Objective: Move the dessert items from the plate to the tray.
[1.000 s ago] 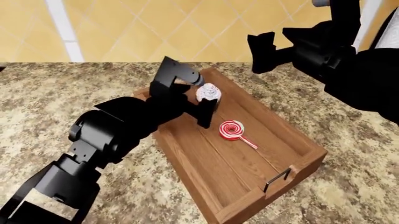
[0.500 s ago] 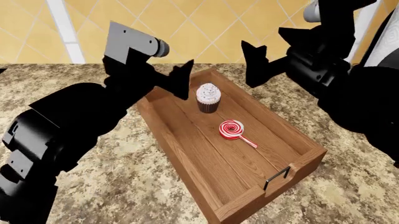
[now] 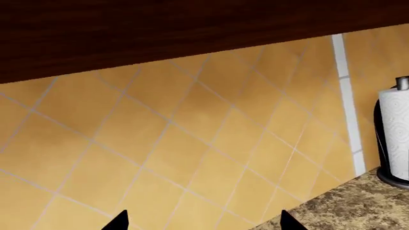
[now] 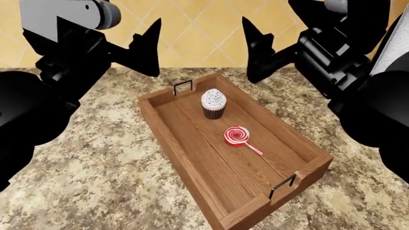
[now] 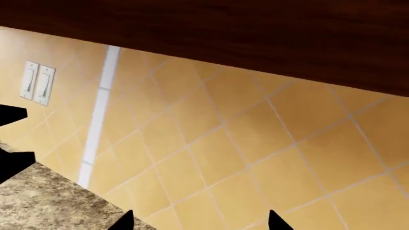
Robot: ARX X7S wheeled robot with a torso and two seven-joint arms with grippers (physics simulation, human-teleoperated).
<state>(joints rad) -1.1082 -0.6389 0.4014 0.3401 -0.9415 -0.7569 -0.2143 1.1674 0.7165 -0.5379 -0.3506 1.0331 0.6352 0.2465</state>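
Both dessert items lie inside the tray [image 4: 191, 158], well below and apart from either gripper. The cupcake [image 4: 213, 103], white swirl over a dark wrapper, stands upright on the planks toward the tray's far end, just short of the far handle [image 4: 183, 86]. The lollipop [image 4: 238, 136] lies flat near the middle of the tray, its red-and-white disc nearer the cupcake and its stick pointing toward the near handle [image 4: 284, 185]; the two sweets sit close together but do not touch. The tray rests at an angle on the speckled granite counter [image 4: 96, 172], its low wooden sides enclosing only these two things. In the head view the left gripper [image 4: 143, 45] is raised at the upper left, above the counter's back edge and off to the side of the tray, with one dark pointed finger showing against the yellow tiled wall [image 4: 198, 28]. The right gripper [image 4: 259, 45] hangs at the upper right, likewise lifted clear of the tray and beyond its far corner. Each wrist view looks at the tiled wall under a dark cabinet — the two fingertips [image 3: 120, 221] of the left gripper stand wide apart with nothing between them, and the right gripper's fingertips [image 5: 125, 221] are spread just as widely, also empty. A paper towel roll [image 3: 396, 129] on a stand appears at the edge of the left wrist view, and a pair of wall switches [image 5: 35, 82] in the right wrist view.
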